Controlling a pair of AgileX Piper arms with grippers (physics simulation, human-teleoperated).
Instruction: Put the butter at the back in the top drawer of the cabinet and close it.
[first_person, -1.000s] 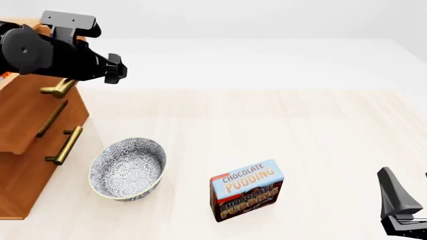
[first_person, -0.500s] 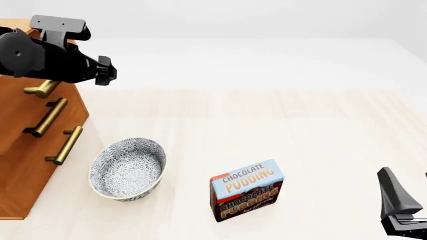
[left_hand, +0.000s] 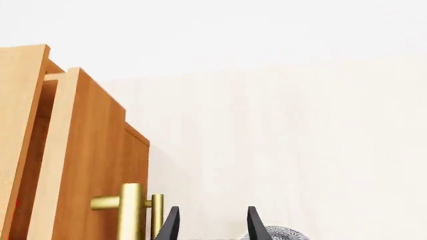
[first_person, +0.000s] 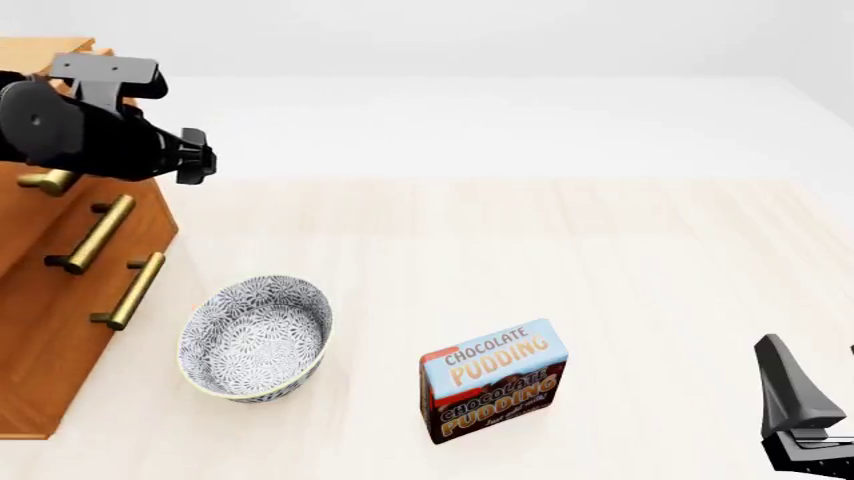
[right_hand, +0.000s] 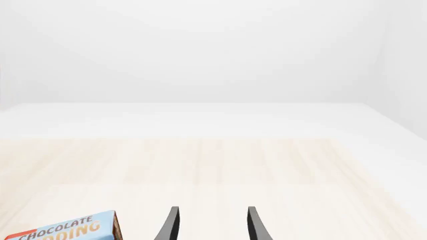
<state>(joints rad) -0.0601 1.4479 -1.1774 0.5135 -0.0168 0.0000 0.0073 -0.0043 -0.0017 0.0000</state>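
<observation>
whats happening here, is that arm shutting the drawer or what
The left arm's gripper is up at the cabinet, next to the brass handle of the top drawer, fingers apart and gripping nothing. That drawer front has a gap behind it, so it looks not fully shut. No butter shows anywhere. The right gripper sits open and empty near the table's near edge. A patterned bowl and a chocolate pudding box stand untouched on the table.
</observation>
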